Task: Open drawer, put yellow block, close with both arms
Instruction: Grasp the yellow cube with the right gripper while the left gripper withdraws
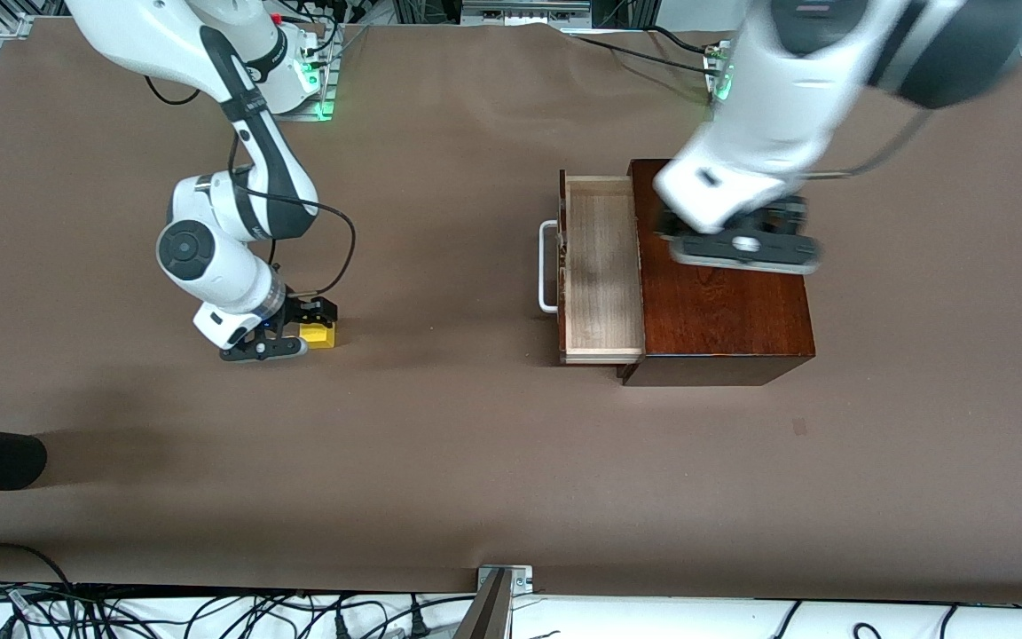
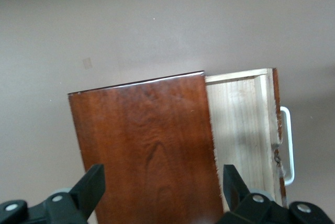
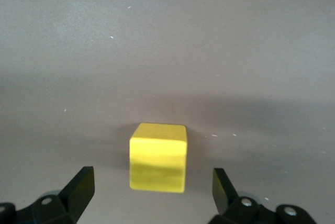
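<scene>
Yellow block (image 3: pixel 158 157) between open right hand (image 3: pixel 154 190) fingers

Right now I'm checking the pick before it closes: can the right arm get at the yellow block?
Probably yes. The right gripper is low over the yellow block, fingers open and spread wider than it, with only bare table around it.

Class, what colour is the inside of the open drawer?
Pale light wood; the drawer shows it best in the front view.
</scene>
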Robot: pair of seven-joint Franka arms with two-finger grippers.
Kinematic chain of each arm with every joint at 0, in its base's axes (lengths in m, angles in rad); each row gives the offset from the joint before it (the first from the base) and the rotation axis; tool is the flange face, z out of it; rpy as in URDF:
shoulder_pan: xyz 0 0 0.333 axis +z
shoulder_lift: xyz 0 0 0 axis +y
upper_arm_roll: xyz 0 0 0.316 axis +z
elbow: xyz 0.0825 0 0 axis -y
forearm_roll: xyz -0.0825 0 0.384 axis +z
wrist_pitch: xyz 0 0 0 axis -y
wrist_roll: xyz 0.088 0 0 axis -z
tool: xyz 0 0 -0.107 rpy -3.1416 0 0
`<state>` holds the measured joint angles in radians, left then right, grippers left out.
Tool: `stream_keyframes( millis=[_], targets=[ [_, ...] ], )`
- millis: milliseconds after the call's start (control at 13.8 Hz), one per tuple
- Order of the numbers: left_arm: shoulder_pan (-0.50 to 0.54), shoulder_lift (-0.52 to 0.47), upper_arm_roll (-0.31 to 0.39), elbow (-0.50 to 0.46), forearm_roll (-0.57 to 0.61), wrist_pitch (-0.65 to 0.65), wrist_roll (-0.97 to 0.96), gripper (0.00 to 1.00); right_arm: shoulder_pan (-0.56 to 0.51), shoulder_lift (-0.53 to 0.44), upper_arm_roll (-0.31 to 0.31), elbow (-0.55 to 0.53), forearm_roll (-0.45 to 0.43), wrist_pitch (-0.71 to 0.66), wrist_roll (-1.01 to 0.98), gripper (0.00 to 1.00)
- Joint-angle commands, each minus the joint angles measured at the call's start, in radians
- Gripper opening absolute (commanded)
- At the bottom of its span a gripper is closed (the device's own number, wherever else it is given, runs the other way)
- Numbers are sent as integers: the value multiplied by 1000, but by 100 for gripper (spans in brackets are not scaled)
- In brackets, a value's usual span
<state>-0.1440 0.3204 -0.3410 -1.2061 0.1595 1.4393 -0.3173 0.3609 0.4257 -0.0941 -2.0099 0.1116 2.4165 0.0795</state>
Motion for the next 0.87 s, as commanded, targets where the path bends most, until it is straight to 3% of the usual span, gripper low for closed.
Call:
stream_keyframes(
  millis=[0, 217, 434, 506, 651, 723, 796],
  targets=[
    [101, -156, 45, -171, -86, 41, 148, 100, 1, 14, 4, -12, 17, 39, 10, 100],
    [127, -309, 158, -386, -89, 153, 260, 100, 1, 37, 5, -45, 17, 108, 8, 100],
    [147, -403, 250, -533, -90, 261, 311, 100, 1, 51, 5, -73, 17, 162, 6, 100],
    [149, -425, 281, -568, -92, 298, 319, 100, 1, 54, 5, -87, 17, 185, 2, 85],
    [150, -426, 277, -576, -94, 283, 314, 100, 1, 54, 5, -86, 16, 182, -10, 27],
    [147, -425, 263, -560, -94, 244, 301, 100, 0, 50, 5, -72, 16, 176, -17, 6],
    [147, -417, 257, -538, -94, 202, 299, 100, 1, 44, 5, -47, 14, 140, -17, 0]
  ],
)
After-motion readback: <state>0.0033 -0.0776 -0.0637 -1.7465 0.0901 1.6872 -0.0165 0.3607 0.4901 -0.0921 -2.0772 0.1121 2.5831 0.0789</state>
